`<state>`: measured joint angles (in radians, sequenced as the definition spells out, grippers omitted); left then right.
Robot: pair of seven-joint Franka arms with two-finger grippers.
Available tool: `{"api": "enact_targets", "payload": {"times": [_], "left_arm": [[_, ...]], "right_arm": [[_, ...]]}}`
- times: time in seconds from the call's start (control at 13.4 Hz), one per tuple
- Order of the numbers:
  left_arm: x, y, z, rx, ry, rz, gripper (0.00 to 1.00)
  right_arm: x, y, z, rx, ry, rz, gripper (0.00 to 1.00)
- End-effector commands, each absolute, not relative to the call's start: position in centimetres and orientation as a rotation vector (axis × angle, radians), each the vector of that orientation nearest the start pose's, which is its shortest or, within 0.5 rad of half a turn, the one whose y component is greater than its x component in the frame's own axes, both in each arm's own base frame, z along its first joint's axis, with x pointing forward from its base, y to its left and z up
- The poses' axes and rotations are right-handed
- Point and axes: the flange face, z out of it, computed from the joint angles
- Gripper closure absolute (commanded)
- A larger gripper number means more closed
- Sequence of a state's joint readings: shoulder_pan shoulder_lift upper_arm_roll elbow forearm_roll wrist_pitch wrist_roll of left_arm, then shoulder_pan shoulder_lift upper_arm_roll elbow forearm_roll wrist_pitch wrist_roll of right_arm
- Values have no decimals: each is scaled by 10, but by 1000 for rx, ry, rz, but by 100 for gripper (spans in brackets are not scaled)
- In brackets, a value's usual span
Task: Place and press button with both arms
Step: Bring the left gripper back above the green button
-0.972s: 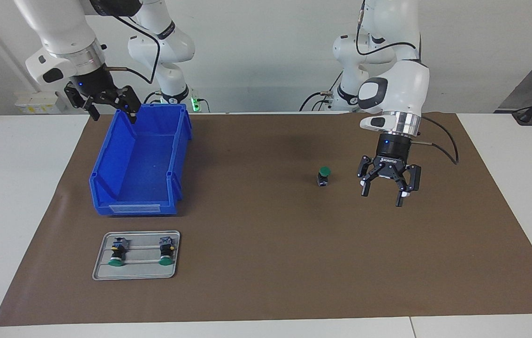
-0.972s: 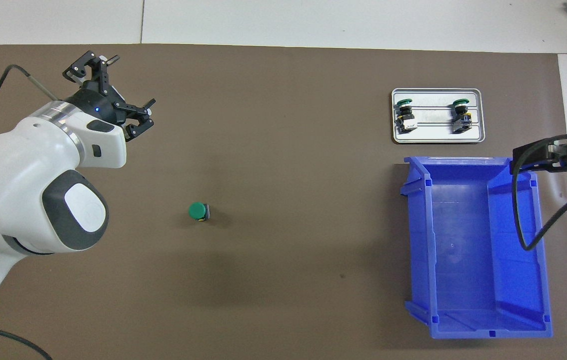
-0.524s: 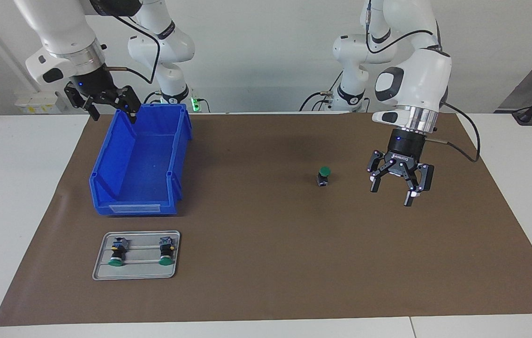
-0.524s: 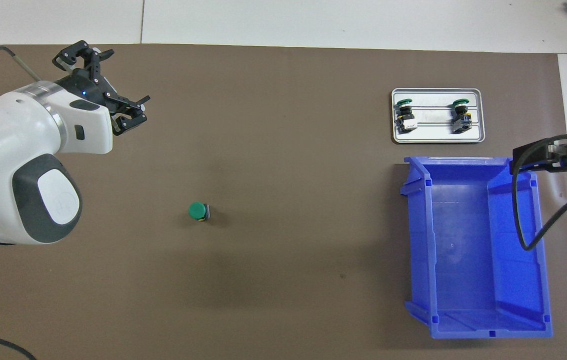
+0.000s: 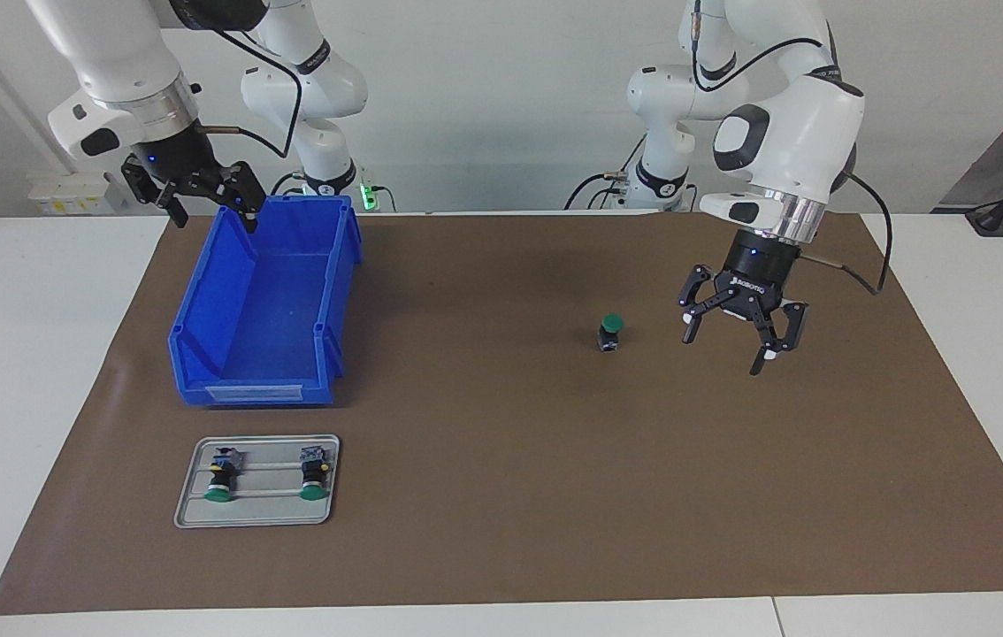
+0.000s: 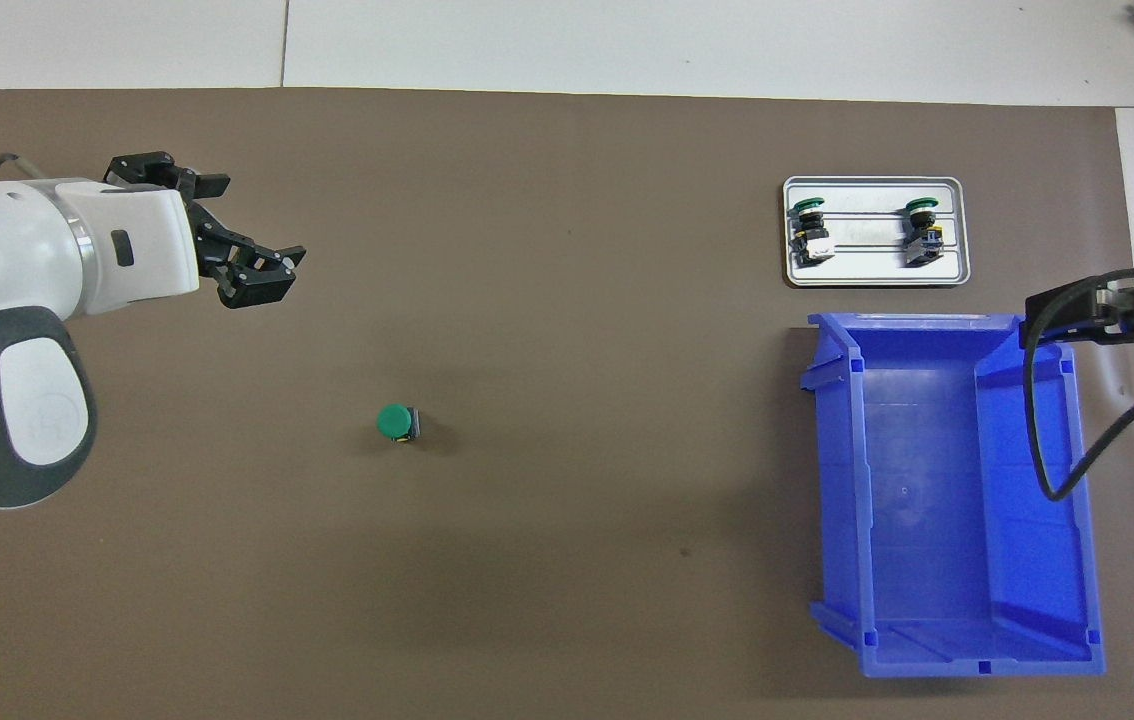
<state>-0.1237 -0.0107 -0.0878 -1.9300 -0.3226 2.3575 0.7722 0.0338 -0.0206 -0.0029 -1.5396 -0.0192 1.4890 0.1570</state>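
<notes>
Legible text: one white brand mark, "ROBOTIQ" (small, barely readable), on the black two-finger left gripper [image 5: 734, 337]; nothing else readable.

— How's the light?
— Bright and even, from above. Soft faint shadows on the mat [image 5: 501, 425] beside the blue bin [image 5: 264, 305].
— Any blur?
— None; both views sharp.

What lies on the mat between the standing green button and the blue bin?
Nothing: in the overhead view, only bare brown mat stretches between the button and the blue bin.
</notes>
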Motion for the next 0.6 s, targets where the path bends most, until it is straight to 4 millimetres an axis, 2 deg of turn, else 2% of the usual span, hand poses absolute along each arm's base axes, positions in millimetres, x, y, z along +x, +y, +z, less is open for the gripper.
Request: {"api": "enact_targets", "payload": {"times": [0.0,0.22,0.37,0.52], "left_arm": [[565,-120,546,-3097,1017,-655,0],[556,-118,544,-3246,743,-531,0],[549,-109,540,-3303,595,-416,0],[538,-112,536,-3201,470,-265,0]], "right_arm": [[533,14,645,-3140,171,41,0],[533,14,645,-3140,171,41,0],[533,14,645,-3140,171,41,0],[533,14,645,-3140,171,41,0]]}}
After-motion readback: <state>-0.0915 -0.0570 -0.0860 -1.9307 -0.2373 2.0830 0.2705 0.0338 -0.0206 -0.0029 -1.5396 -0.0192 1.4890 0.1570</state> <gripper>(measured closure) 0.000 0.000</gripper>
